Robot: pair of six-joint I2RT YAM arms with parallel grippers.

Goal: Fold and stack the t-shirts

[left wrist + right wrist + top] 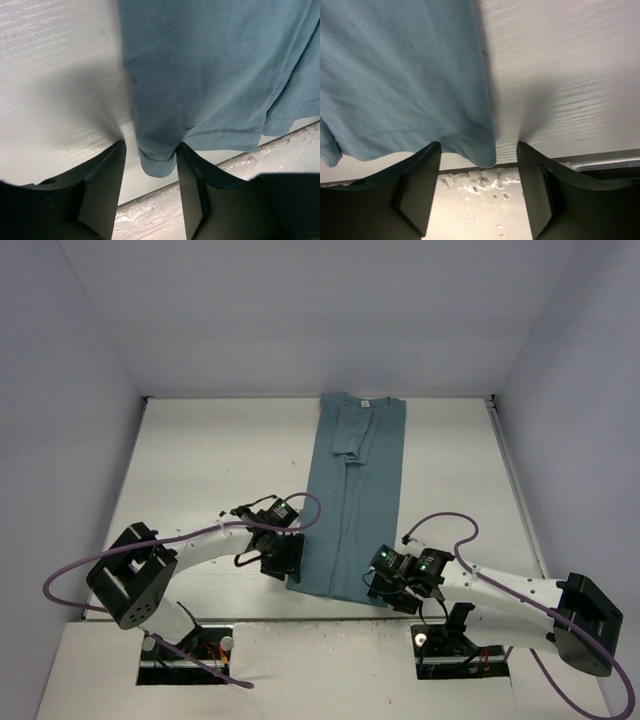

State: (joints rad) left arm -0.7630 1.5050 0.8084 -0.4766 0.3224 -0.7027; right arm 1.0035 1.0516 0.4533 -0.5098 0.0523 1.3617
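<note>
At the bottom of the top view, the white left arm and the white right arm reach in from the near edge. The left jaws stand partly open around the lower left corner of the plain teal-blue cotton t-shirt, not pinching it yet. The right jaws stand wide open around the lower right corner and hold nothing. I think each takes one corner so the hem lifts evenly for the next fold. The shirt lies flat as a long thin strip in the middle of the white wooden bench, with its collar at the top. There is one shirt and there are two arms.
</note>
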